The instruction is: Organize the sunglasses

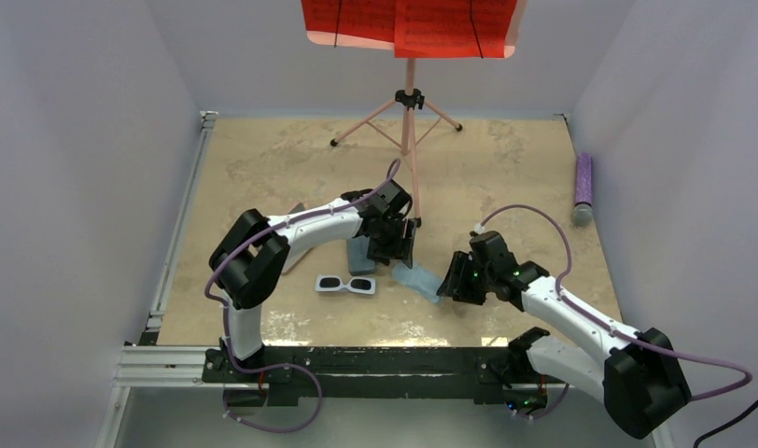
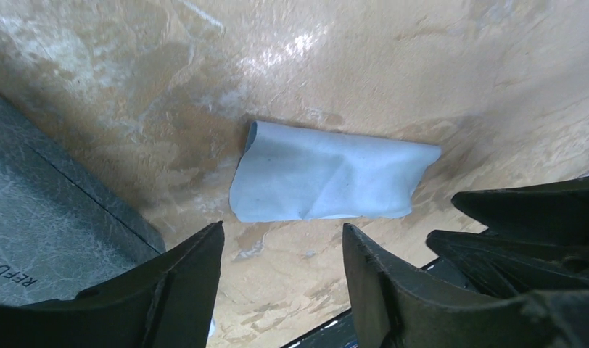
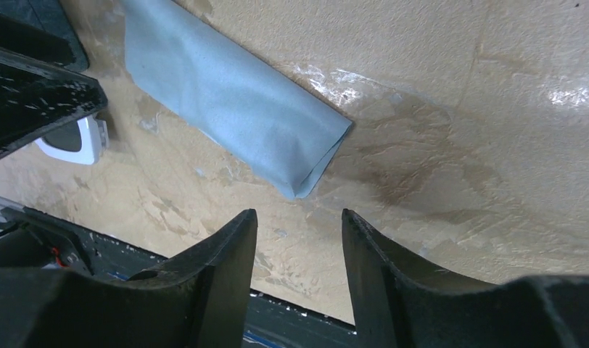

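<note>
A pair of sunglasses (image 1: 345, 284) with a chunky white frame and dark lenses lies flat on the table near the front, and one white corner (image 3: 77, 141) shows in the right wrist view. My left gripper (image 1: 401, 254) (image 2: 283, 228) hovers open just right of them, above a folded light blue cloth (image 1: 417, 277) (image 2: 328, 181), with nothing between its fingers. Facing the cloth's other end (image 3: 233, 101), my right gripper (image 1: 447, 283) (image 3: 299, 214) is also open and holds nothing.
A grey-blue case (image 1: 360, 254) (image 2: 45, 232) lies partly under the left arm. A pink tripod stand (image 1: 408, 112) with red sheets stands at the back. A purple cylinder (image 1: 582, 187) lies by the right wall. The black rail (image 1: 375, 359) marks the table's near edge.
</note>
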Robot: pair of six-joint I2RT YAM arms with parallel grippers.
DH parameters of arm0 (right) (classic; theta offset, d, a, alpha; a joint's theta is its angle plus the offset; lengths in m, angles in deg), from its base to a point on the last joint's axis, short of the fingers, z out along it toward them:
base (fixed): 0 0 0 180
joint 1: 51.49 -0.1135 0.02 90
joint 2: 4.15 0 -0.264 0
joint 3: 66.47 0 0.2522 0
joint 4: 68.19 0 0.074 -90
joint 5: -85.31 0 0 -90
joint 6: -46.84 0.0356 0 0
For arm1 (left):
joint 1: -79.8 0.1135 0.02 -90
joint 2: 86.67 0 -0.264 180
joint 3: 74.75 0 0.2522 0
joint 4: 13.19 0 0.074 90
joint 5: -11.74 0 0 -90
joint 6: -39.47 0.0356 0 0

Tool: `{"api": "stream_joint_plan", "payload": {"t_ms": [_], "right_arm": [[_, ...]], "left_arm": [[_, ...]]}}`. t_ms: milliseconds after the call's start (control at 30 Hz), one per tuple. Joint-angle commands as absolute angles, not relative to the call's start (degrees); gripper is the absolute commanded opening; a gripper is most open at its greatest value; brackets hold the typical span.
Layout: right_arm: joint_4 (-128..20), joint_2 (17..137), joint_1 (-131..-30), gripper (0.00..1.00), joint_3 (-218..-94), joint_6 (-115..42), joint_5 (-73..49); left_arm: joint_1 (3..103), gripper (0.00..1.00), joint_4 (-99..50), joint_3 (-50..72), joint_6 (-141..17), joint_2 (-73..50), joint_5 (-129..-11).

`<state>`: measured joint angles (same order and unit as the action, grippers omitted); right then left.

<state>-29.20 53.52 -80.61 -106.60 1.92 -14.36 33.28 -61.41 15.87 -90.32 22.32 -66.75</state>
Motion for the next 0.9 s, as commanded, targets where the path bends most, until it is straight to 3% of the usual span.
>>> {"api": "stream_joint_plan", "payload": {"t_ms": [0,167,867], "right_arm": [[-29.8,53.4,-80.3,0.51,-108.9,4.5,-11.5],[-33.5,55.6,-80.3,0.49,-109.2,6.7,-11.0],[-38.0,61.6,-80.3,0.46,-107.8,11.2,-10.1]], "left_arm": [[33.5,0.61,-62.2,20.6,-89.2,22.5,-69.2],[33.5,0.50,-63.8,22.8,-88.9,25.7,-69.6],[33.5,0.37,-65.3,24.4,-89.8,31.4,-70.8]]}}
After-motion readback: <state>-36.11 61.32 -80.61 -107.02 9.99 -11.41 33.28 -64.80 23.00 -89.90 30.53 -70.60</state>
